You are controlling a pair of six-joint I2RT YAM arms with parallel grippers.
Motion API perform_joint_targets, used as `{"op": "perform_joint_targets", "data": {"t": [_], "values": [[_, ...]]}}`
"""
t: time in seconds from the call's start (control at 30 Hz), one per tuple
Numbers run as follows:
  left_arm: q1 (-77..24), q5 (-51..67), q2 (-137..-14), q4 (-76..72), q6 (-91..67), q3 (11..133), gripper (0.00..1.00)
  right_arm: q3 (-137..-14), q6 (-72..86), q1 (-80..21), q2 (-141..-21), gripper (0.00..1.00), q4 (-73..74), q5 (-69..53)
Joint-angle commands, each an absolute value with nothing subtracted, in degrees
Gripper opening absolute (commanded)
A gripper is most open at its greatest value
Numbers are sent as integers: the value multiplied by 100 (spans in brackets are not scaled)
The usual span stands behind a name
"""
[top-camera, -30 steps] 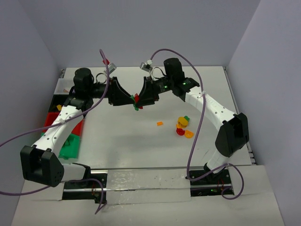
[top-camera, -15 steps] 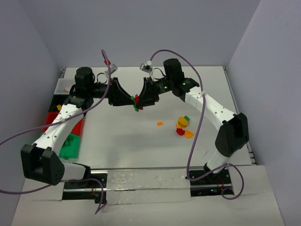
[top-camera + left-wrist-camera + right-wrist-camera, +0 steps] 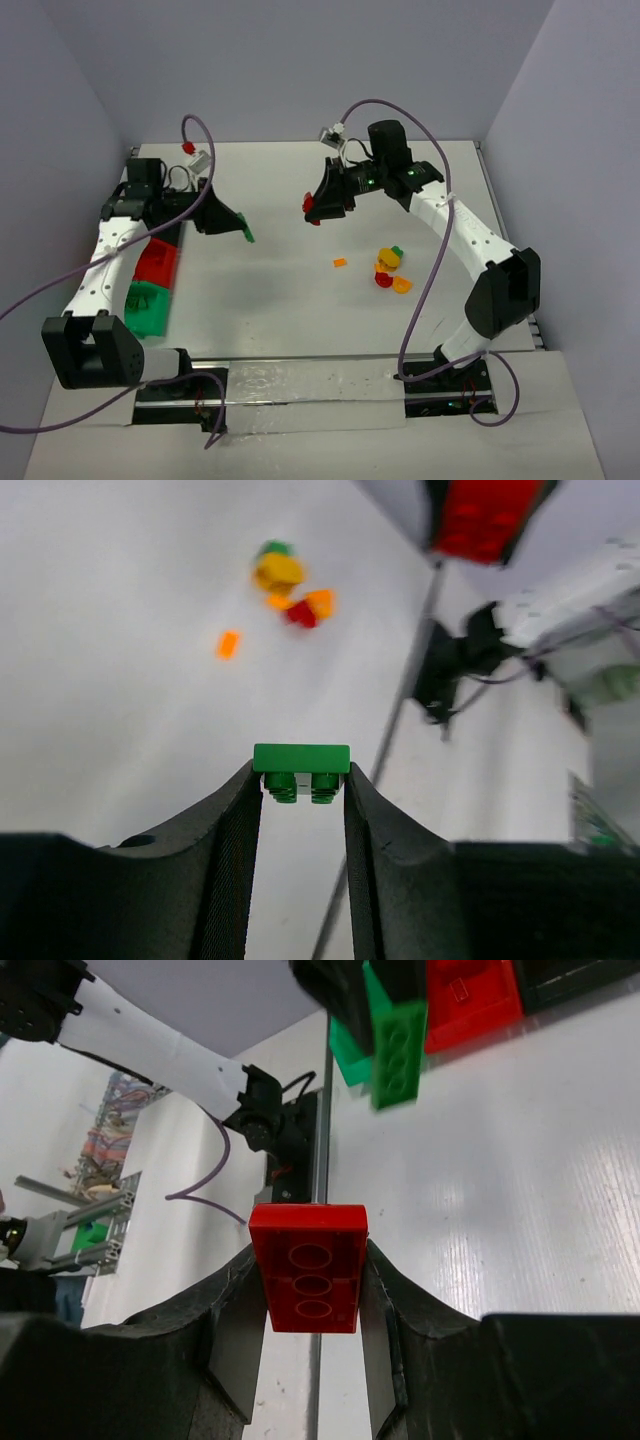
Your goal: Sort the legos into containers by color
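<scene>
Top external view: left pincer point(image 3: 240, 232) clenches a green brick point(image 3: 301, 758) above the table point(image 3: 280, 310). Right pincer point(image 3: 314, 207) clenches a red brick point(image 3: 308, 1280). Loose bricks point(image 3: 390, 268) lie mid-table, and bins point(image 3: 150, 308) line the left edge.

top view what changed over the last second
A red-green pair came apart at mid-table: the left gripper swung left toward the bins with the green lego, the right gripper drew back right with the red lego. The loose pile and orange piece stayed put.
</scene>
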State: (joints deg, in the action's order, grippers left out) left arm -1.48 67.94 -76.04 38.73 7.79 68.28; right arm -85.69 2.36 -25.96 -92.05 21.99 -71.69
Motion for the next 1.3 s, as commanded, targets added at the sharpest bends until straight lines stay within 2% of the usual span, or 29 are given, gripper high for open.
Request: {"op": "perform_joint_targets", "data": {"t": [0.0,0.13,0.27,0.47,0.8,0.97,1.1,1.17,1.2,1.27], "values": [[861,4874,-6930,5841,2615,7020,0,-8573,-313,-2610,-9018,0,2673,-6767],[1814,2049,-6246,5828,3167,6138,0,-8665,-326,-2672,-9150,0,2716,-6487],[2468,730,-5755,5619,3526,5550,0,-8805,-255,-2737,-9329,0,2681,-6488],[3062,216,-5809,4888,3505,5259,0,-8886,-197,-2857,-9481,0,2565,-6504],[3173,26,-6197,4341,3647,5098,1,-8851,-492,-2900,-9396,0,2892,-6417],[3258,-112,-6144,4579,3871,5081,15,-9023,-482,-2949,-9480,0,2941,-6264],[3340,101,-6186,4957,4004,5383,44,-9139,-538,-2995,-9567,0,3015,-6200],[3349,331,-6226,5202,4030,5558,51,-9163,-471,-3042,-9596,0,2983,-6151],[3362,508,-6245,5343,4068,5688,61,-9160,-423,-3063,-9625,0,2904,-6123],[3366,1008,-6289,5612,4054,6144,67,-9136,-237,-3111,-9661,0,2691,-6024]]}}
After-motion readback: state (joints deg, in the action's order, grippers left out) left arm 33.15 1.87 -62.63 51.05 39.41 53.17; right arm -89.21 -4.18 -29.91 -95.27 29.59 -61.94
